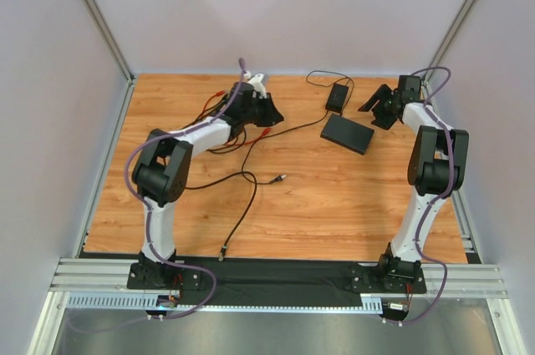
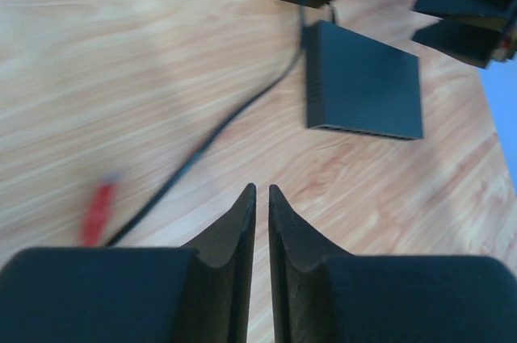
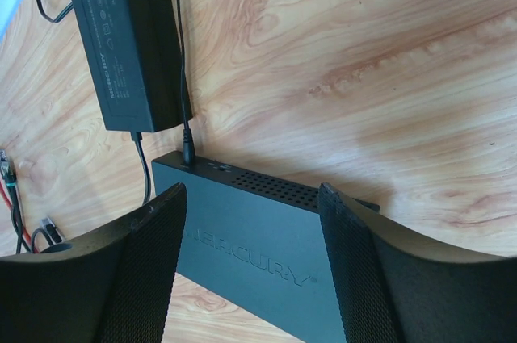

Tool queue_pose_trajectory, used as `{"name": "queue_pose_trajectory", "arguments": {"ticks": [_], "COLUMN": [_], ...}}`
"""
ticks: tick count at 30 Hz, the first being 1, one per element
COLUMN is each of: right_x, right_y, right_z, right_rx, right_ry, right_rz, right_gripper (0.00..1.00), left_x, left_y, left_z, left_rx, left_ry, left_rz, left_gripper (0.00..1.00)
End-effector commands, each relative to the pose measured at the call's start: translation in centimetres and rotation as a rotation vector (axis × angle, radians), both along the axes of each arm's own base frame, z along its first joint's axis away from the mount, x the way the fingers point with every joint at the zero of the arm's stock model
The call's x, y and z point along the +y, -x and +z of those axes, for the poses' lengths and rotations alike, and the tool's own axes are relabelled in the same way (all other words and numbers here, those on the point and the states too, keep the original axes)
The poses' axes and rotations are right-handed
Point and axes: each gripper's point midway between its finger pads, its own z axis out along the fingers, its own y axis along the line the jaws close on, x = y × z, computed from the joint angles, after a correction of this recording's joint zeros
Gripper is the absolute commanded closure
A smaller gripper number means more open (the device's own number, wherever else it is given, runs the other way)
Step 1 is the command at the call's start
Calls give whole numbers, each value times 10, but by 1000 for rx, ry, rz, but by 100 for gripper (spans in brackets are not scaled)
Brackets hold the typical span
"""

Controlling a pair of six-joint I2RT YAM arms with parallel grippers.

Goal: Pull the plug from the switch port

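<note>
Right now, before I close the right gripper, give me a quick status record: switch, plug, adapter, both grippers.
switch: black, lying flat on the table, MERCURY lettering on top
plug: seated in the switch edge that faces the adapter
power adapter: lies beside the switch, not touching it
right gripper: open, fingers off to one side of the switch, holding nothing
left gripper: nearly closed, empty, over bare wood away from the switch

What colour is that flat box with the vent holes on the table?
Matte black; the switch shows best in the right wrist view.
</note>
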Motion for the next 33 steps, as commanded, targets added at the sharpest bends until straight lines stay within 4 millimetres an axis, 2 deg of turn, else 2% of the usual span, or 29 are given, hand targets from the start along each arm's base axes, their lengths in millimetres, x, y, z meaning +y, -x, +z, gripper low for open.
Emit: {"name": "queue_pose_trajectory", "arguments": {"ticks": [1, 2, 3, 4, 5, 6, 7, 9, 12, 16, 17, 19, 20, 22, 23, 24, 26, 28, 33], "right_x": [3, 1, 1, 4, 5, 8, 9, 10, 14, 16, 16, 18, 20, 23, 25, 26, 34, 40, 72], "right_y": [-6, -4, -3, -4, -4, -2, -3, 3, 5, 11, 12, 15, 20, 25, 36, 37, 52, 62, 94], "right_z": [10, 8, 5, 4, 1, -2, -3, -10, -10, -23, -26, -30, -34, -32, -41, -36, -41, -44, -51], "right_rx": [-70, -63, -58, -62, -63, -54, -55, -37, -63, -46, -37, -19, -9, -9, 16, 2, 22, 28, 44], "right_ry": [-40, -48, -59, -79, -88, -105, -113, -132, -152, -162, -164, -175, -184, -186, -189, -190, -196, -202, -230], "right_rz": [16, 9, 6, 13, 15, 21, 19, 11, 3, 2, 4, 0, 2, 2, -2, -7, -2, -12, -6], "right_gripper": [33, 33, 33, 34, 34, 34, 35, 36, 37, 37, 38, 39, 39, 40, 40, 40, 41, 41, 41], "left_x": [-63, -73, -86, -101, -107, -120, -125, -134, -145, -157, -162, -164, -168, -169, -170, -171, -174, -173, -168], "left_y": [13, 14, 11, 17, 19, 19, 19, 18, 19, 20, 18, 19, 17, 16, 14, 14, 14, 14, 19], "left_z": [-7, -12, -5, -24, -31, -25, -41, -51, -63, -72, -69, -78, -73, -81, -76, -79, -75, -79, -79], "left_rx": [36, 43, 27, 59, 83, 73, 99, 122, 147, 179, 171, 189, 181, 193, 186, 192, 187, 202, 197], "left_ry": [44, 43, 59, 46, 41, 50, 37, 33, 13, 7, 13, 3, 9, 1, 6, 5, 8, -7, -41], "left_rz": [-108, -122, -135, -160, -164, -180, -182, -184, -183, -195, -198, -201, -206, -207, -207, -211, -225, -226, -251], "left_gripper": [83, 85, 87, 89, 90, 92, 93, 93, 93, 93, 93, 93, 93, 93, 92, 92, 91, 90, 91]}}
